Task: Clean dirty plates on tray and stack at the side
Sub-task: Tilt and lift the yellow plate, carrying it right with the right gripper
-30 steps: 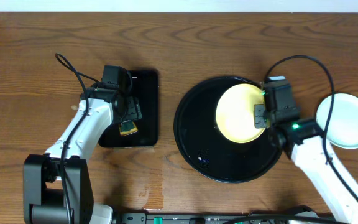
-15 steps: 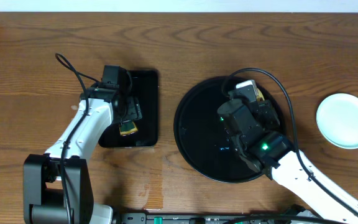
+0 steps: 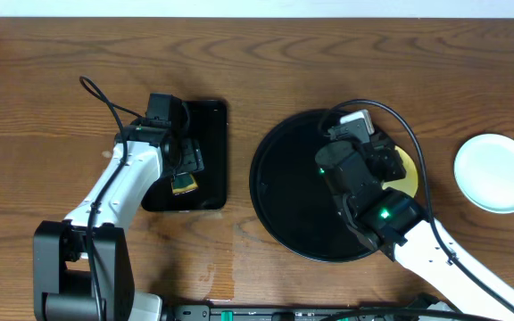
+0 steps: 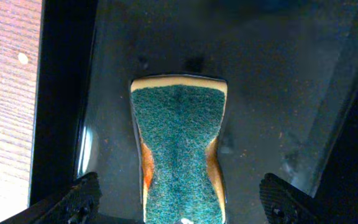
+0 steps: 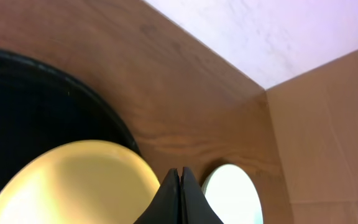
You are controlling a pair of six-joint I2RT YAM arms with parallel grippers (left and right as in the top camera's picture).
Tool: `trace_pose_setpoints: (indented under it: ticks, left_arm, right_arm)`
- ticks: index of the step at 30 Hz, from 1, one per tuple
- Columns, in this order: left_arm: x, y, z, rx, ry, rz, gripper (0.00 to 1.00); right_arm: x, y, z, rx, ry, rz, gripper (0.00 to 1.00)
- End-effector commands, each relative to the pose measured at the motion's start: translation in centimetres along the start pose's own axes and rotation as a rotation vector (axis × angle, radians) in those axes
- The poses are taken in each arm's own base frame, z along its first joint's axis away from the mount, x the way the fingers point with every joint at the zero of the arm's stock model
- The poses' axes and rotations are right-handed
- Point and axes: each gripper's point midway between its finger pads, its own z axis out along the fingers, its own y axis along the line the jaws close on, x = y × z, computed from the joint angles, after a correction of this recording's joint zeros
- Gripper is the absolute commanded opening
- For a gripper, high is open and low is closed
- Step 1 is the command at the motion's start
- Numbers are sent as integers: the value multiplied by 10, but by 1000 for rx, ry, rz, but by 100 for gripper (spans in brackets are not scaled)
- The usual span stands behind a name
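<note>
1. Left fingers [image 4: 82, 198]: spread wide, holding nothing. They hang low over the rectangular tray [image 3: 211, 134], one tip on each side of the sponge [image 4: 179, 149], and neither tip visibly touches it.
2. The sponge lies flat in that tray, green scrub face up, with an orange body showing at its waist.
3. Right fingers [image 5: 173, 199]: fully closed, tips pressed together, with nothing visible between them. They sit above the right part of the round tray [image 3: 279, 192].
4. Yellow plate [image 5: 73, 180]: over the round tray's right rim, its edge sticking out past it. From overhead the right arm hides most of it and only a sliver [image 3: 406, 167] shows. Can't tell whether the closed tips touch it.
5. Mint plate [image 3: 496, 172]: on the bare desk [image 3: 328, 62], to the right of the round tray and clear of its rim. Looks clean from above.
6. Only these two plates are visible.
</note>
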Motion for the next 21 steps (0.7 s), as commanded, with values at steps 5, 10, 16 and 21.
trace_pose_setpoints:
  ticks: [5, 10, 16, 21]
  left_arm:
    - [3, 2, 4, -8, 15, 5, 83]
    - [3, 2, 4, -8, 15, 5, 83]
    - [3, 2, 4, -8, 15, 5, 83]
    - [3, 2, 4, -8, 15, 5, 83]
  right_arm:
    - [50, 13, 30, -297, 280, 434, 16]
    - [81, -3, 49, -551, 447, 747, 44]
    - [135, -21, 61, -506, 647, 879, 50]
    - [156, 7, 68, -594, 754, 819, 51]
